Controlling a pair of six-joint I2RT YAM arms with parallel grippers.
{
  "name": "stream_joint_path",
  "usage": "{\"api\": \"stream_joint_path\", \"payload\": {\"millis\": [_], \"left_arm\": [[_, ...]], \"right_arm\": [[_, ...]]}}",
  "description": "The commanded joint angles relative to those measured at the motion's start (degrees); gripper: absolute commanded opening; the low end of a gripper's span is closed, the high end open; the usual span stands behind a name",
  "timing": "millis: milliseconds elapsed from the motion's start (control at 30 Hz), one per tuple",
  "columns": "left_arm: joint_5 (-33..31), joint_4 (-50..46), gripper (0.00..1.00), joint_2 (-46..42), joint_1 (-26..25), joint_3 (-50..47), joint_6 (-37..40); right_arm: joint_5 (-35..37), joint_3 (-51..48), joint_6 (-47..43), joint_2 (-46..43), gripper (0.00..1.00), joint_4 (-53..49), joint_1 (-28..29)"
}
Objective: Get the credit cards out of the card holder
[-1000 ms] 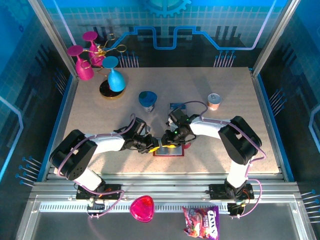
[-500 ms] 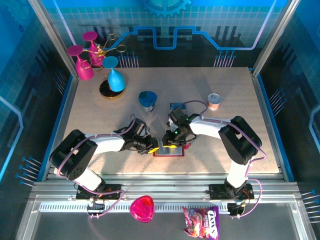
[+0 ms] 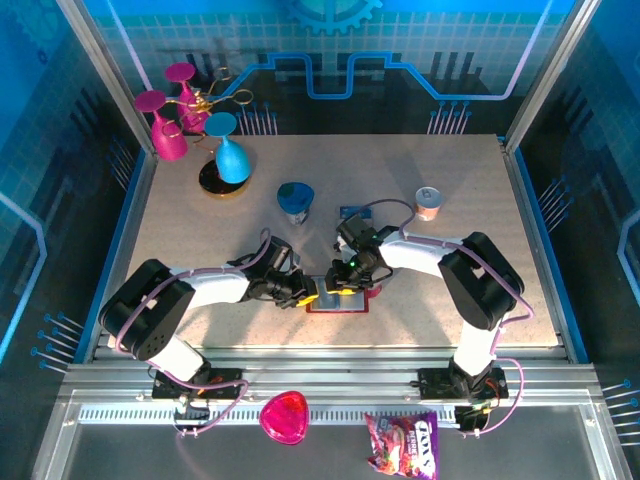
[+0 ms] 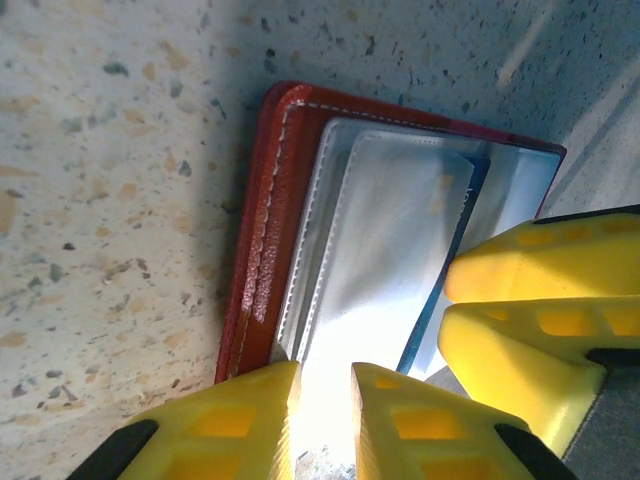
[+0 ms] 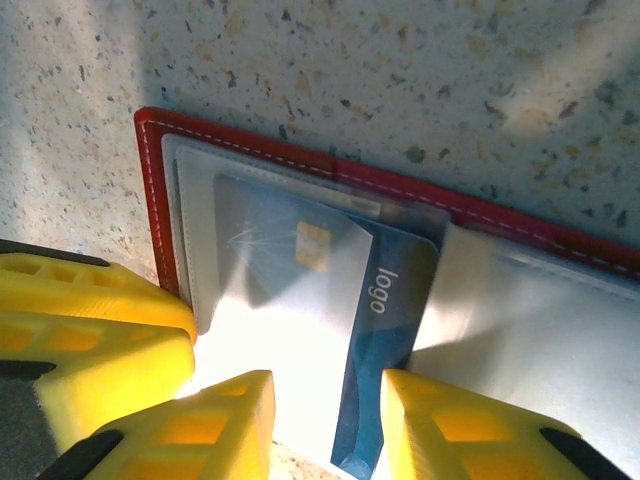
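Observation:
The dark red card holder [image 3: 338, 300] lies open on the table near the front edge, grey pockets up. In the right wrist view a blue card [image 5: 385, 330] marked "logo" sticks partly out of a pocket. Beside it a pale card with a gold chip [image 5: 290, 260] sits under a clear sleeve. My right gripper [image 5: 325, 430] is open, its fingers either side of the blue card's end. My left gripper [image 4: 325, 420] is open by a narrow gap, over the edge of the left grey pocket [image 4: 390, 230], beside the red cover [image 4: 262, 230]. The right gripper's yellow fingers [image 4: 540, 300] press close alongside.
A blue cup [image 3: 296, 199] and a small can [image 3: 428, 203] stand behind the arms. Pink and blue goblets [image 3: 228, 150] crowd the back left corner. A pink heart dish [image 3: 285, 416] and a candy bag [image 3: 402, 445] lie below the table's front rail.

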Motion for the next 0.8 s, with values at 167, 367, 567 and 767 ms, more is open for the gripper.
{"api": "stream_joint_path", "payload": {"millis": [167,367,567,767], "left_arm": [[0.36,-2.98,0.19,0.75,0.41,4.79,1.47],[0.16,-3.11,0.13,2.52,0.35,5.21,2.00],[0.06,-2.39,0.09,3.90,0.24,4.51,1.87],[-0.50,-3.28,0.08,3.96,0.23,4.16,2.08]], "right_arm": [[-1.65,-1.13,0.04,-3.69,0.32,0.91,-1.15],[-3.20,-2.52,0.49,-3.64,0.30,2.65,-2.30],[-4.05,-3.51,0.57,-3.03,0.28,3.93,-3.00],[-4.18,-4.22,0.51,-2.20,0.27,4.78,-3.51]]}}
